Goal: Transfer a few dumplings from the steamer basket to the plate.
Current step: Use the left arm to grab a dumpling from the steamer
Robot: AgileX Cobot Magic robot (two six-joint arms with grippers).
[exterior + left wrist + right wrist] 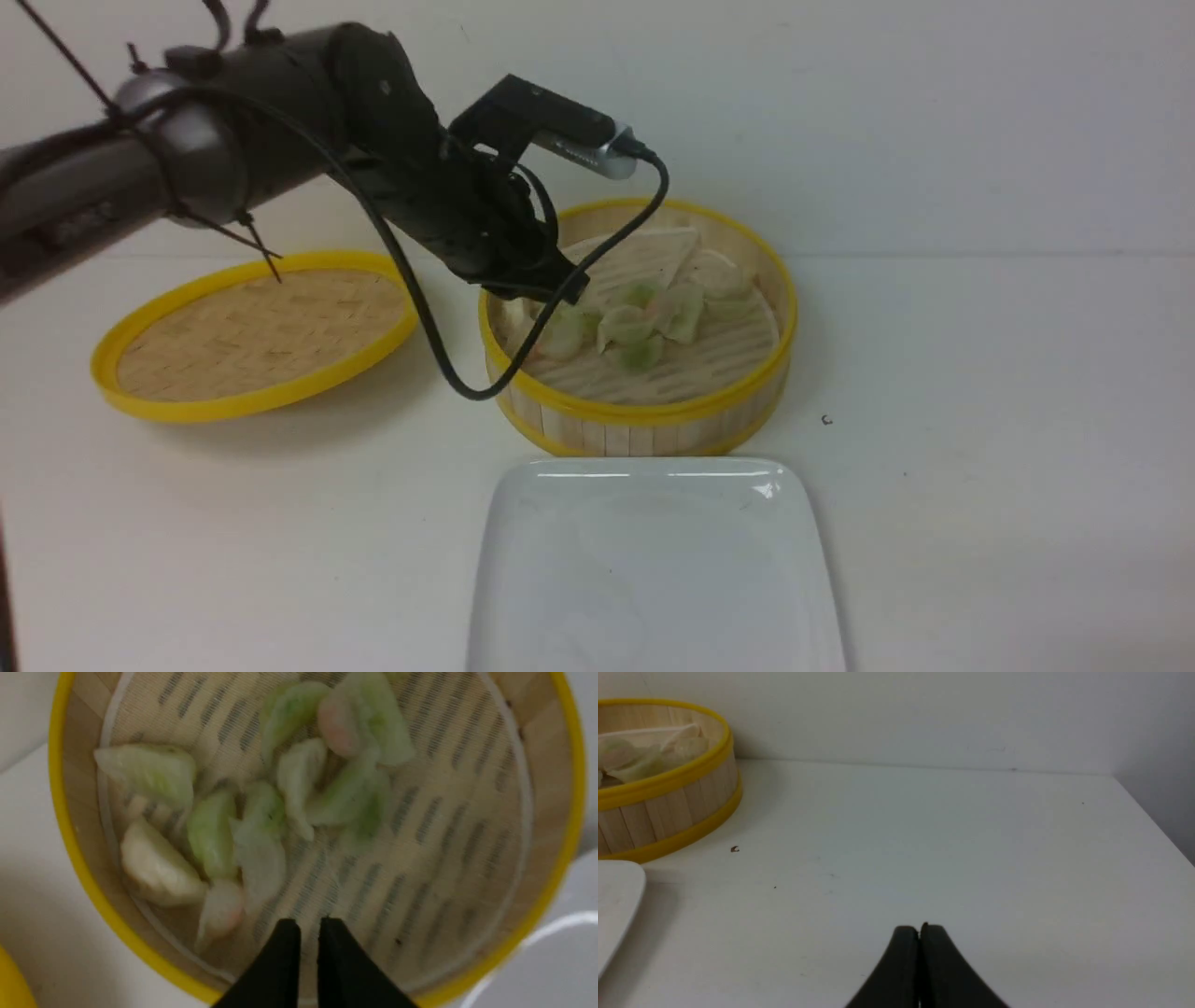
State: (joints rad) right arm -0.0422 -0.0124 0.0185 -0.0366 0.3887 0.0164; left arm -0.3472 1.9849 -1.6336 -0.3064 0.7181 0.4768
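The steamer basket (pixel 653 411) stands at the middle of the table with several pale green, whitish and pinkish dumplings (pixel 644 322) heaped on its slotted floor. The white square plate (pixel 653 560) lies just in front of it and holds nothing. My left gripper (pixel 565 285) hangs over the basket's left side. In the left wrist view its jaws (pixel 308 926) stand a narrow gap apart, empty, above bare floor beside the dumplings (pixel 261 812). My right gripper (pixel 919 928) is shut and empty over bare table, right of the basket (pixel 668 807); it is out of the front view.
The flat yellow-rimmed woven lid (pixel 252 327) lies left of the basket. A pale flat sheet (pixel 653 257) leans at the back of the basket. A small dark speck (pixel 826 420) lies right of the basket. The table's right edge (pixel 1157 826) is near the wall.
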